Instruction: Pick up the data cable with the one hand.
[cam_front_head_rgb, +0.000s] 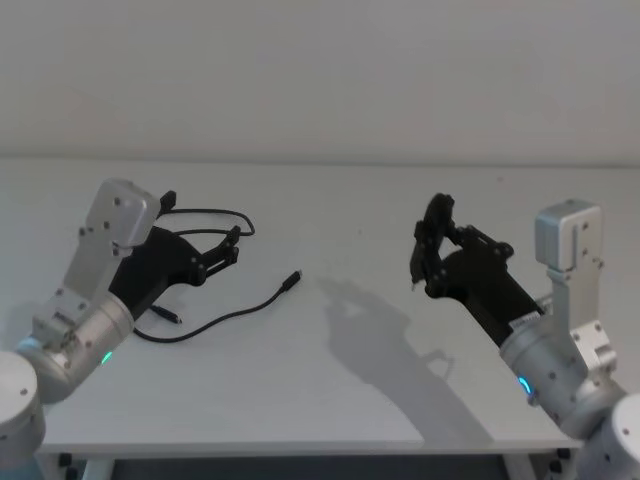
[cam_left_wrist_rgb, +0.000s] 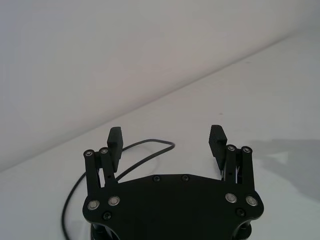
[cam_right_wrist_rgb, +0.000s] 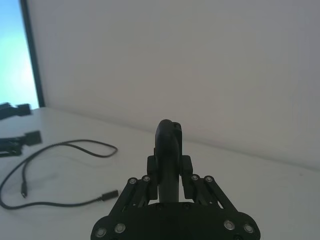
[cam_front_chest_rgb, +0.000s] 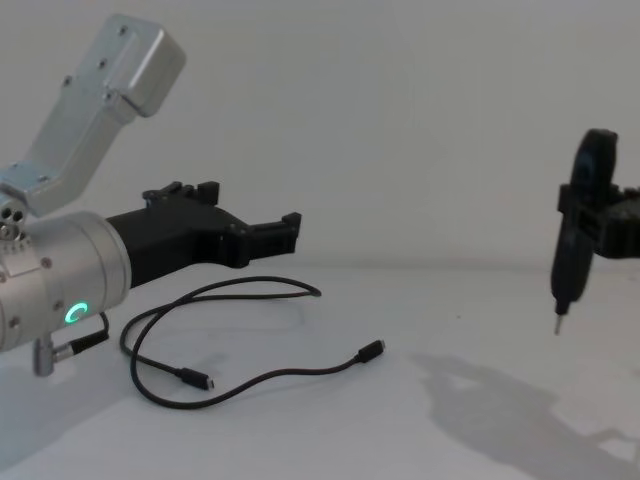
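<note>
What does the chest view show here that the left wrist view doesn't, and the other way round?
Chest view, not left wrist: the data cable with both plugs lying on the table, and the right gripper raised at the right, clamped on a pin-tipped tool.
Left wrist, not chest: the left gripper face on, its ribbed pads spread apart with nothing between them.
Both: the left gripper above the table, with a loop of the cable below it.
</note>
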